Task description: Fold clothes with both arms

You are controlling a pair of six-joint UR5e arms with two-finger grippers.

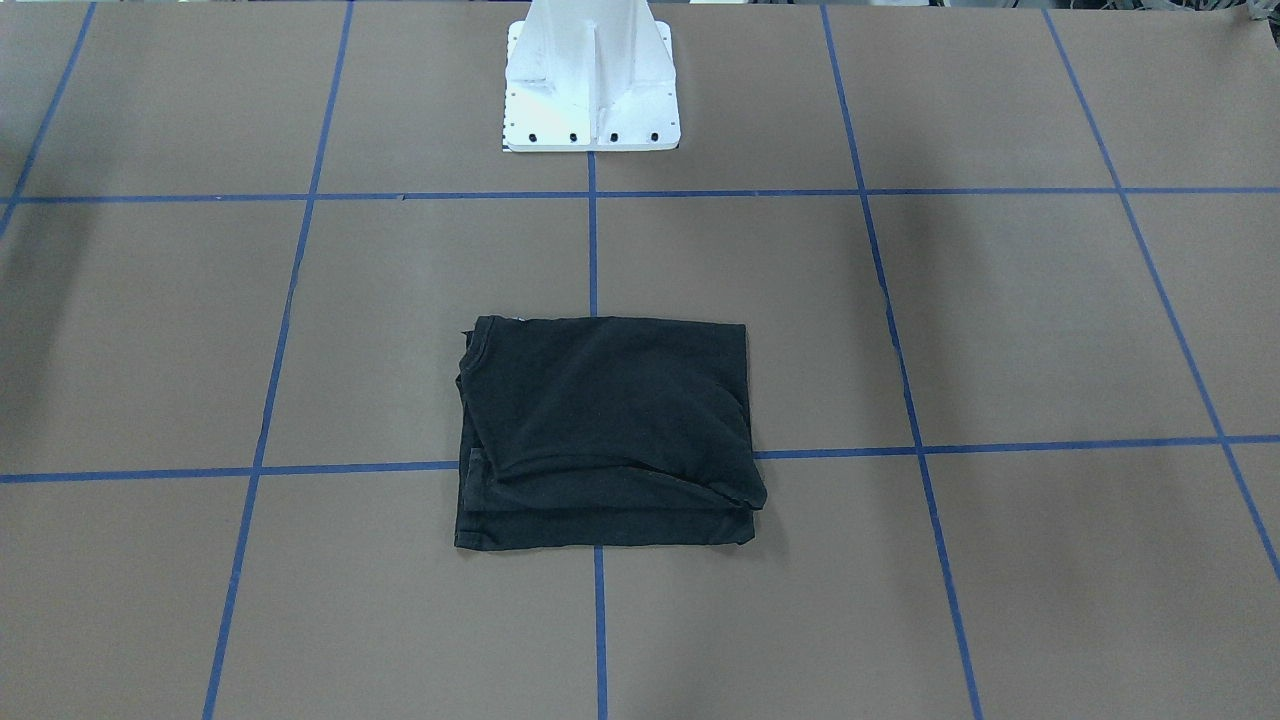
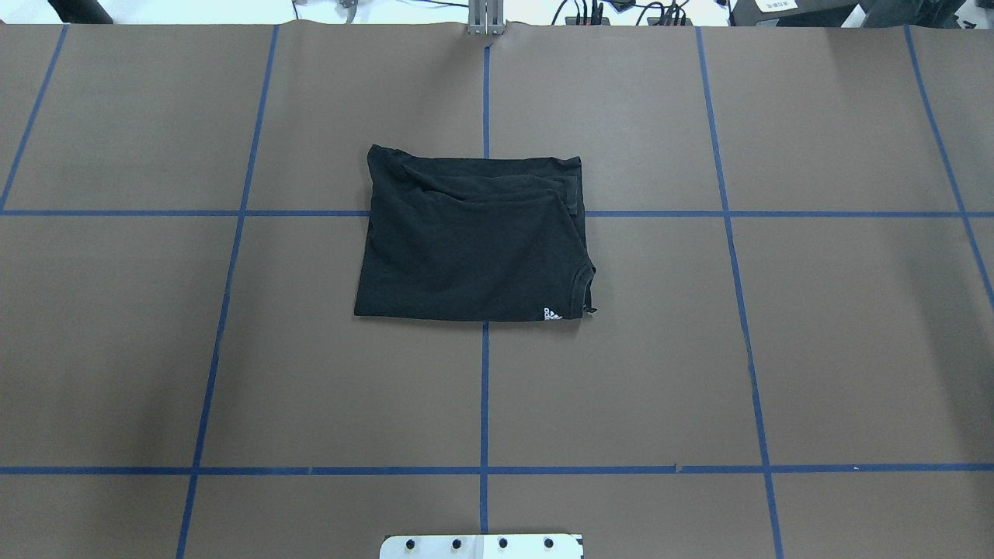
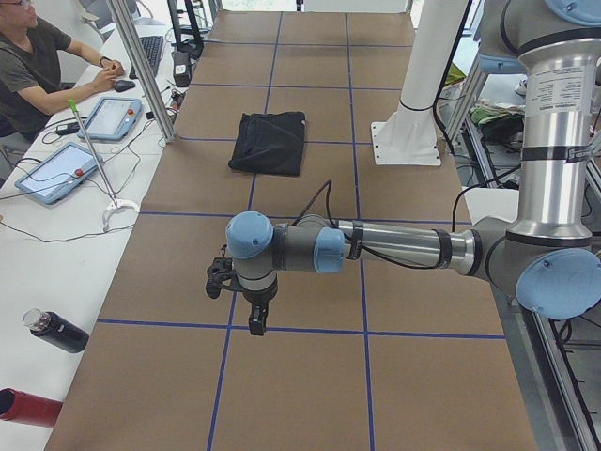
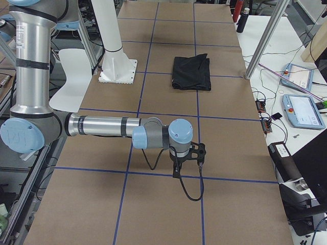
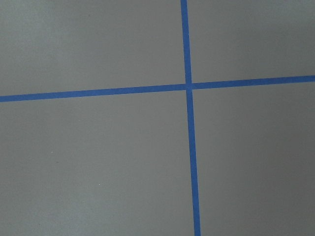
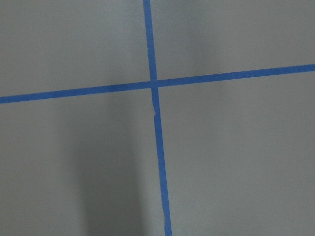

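Observation:
The clothes are one black T-shirt (image 1: 600, 430), folded into a compact rectangle at the middle of the brown table (image 2: 481, 248). A small white print (image 2: 553, 314) peeks out at one corner near the collar. It does not show in the side views (image 3: 270, 141) (image 4: 191, 71). Nothing touches it. My left gripper (image 3: 255, 318) hangs pointing down over bare table, far from the shirt, toward the table's left end. My right gripper (image 4: 177, 169) hangs the same way near the right end. I cannot tell whether either is open or shut. Both wrist views show only table and tape.
Blue tape lines (image 2: 484, 388) divide the table into a grid. The white pedestal base (image 1: 590, 90) stands at the robot's side. A person (image 3: 38, 66) sits at a side desk with pendant tablets (image 3: 111, 116) and bottles (image 3: 56, 331). The same pendants (image 4: 301, 109) show in the right view.

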